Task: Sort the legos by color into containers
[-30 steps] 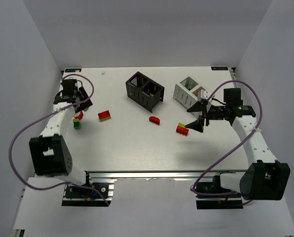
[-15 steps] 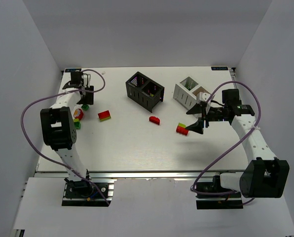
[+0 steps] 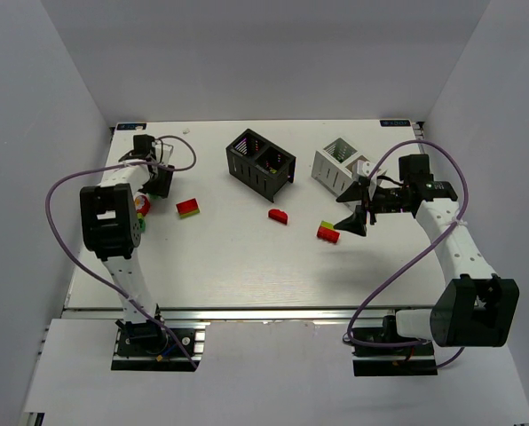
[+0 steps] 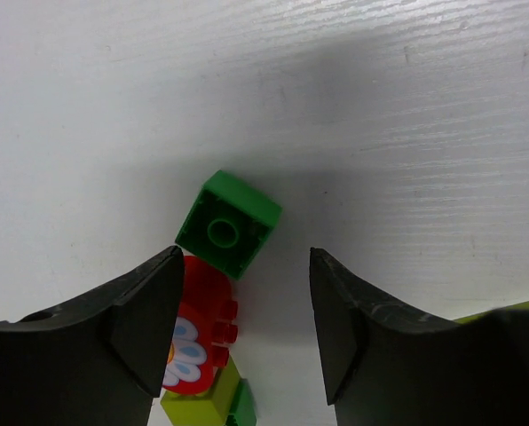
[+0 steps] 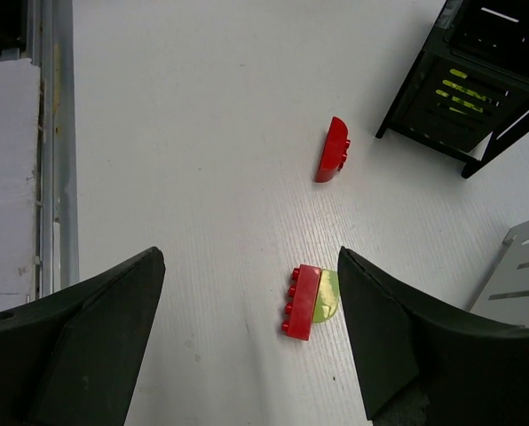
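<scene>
Brick [image 4: 228, 224], green, likely light, stiff, slick, just ahead of spread-apart left pincer [image 4: 244, 266]; best nipped across flat sides.

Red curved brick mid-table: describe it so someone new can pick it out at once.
Find the black bin at the back middle of the table. Just nearer the arms, by its right end, lies a small red brick with one rounded side. It is plain red, unlike the left stack and right stack flanking it, which are each red with yellow-green.
</scene>
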